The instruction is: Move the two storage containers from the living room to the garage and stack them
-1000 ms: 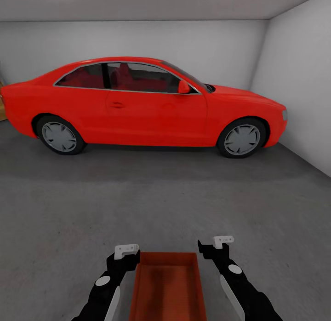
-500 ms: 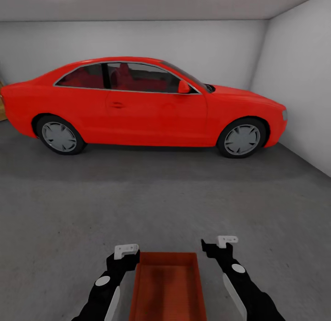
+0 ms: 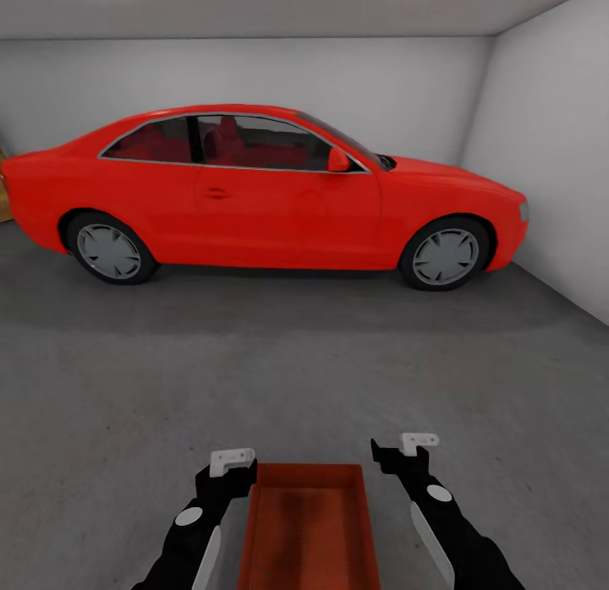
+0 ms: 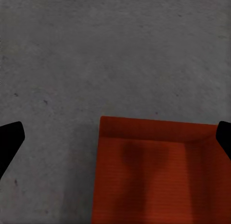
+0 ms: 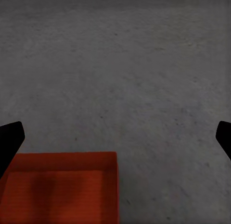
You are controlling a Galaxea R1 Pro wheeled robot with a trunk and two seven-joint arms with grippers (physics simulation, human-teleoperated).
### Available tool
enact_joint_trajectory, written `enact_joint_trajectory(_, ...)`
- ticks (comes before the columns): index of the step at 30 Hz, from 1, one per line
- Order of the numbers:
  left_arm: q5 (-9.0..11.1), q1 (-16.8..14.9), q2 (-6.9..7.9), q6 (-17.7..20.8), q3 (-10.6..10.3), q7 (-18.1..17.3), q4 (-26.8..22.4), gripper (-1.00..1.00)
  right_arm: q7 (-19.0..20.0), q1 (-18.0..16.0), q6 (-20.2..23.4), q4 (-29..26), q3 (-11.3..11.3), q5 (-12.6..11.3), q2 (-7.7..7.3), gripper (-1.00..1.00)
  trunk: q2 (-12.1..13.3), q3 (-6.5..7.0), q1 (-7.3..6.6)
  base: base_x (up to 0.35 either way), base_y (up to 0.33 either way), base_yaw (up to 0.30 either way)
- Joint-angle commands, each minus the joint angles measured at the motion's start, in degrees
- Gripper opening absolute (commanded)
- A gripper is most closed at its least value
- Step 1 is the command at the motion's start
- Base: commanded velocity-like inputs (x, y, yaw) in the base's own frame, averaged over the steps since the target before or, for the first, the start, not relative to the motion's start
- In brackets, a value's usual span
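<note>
One rust-red open-top storage container (image 3: 309,522) lies on the dark grey garage floor (image 3: 296,362) right in front of me, its near end cut off by the head view's edge. My left gripper (image 3: 228,472) stands open at its far left corner. In the left wrist view the container (image 4: 159,176) has that corner between the spread fingers (image 4: 9,140). My right gripper (image 3: 404,455) is open beside the far right corner, a little apart from the wall. The right wrist view has the container (image 5: 62,190) low down, between the spread fingers (image 5: 9,140).
A red coupe car (image 3: 254,193) is parked side-on across the back of the garage. White walls close the room behind it and on the right (image 3: 558,150). Between the car and the container lies a wide stretch of bare concrete.
The right gripper has shifted slightly outward, away from the container's right wall. The left gripper, the container and the camera have stayed put.
</note>
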Motion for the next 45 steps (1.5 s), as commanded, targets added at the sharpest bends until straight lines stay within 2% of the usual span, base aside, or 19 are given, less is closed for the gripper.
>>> enact_joint_trajectory(1,-0.2,0.0,0.00,0.3,-0.1,0.2,-0.1,1.00,-0.5,0.0,0.3,-0.1,0.3,-0.6,-0.09,1.00,0.0,-0.05,0.00,0.000,0.000,0.000)
enact_joint_trajectory(45,-0.3,0.0,0.00,0.3,0.0,0.1,-0.1,1.00,-0.5,0.0,0.3,0.0,0.3,-0.8,-0.09,1.00,0.0,-0.05,0.00,0.000,0.000,0.000)
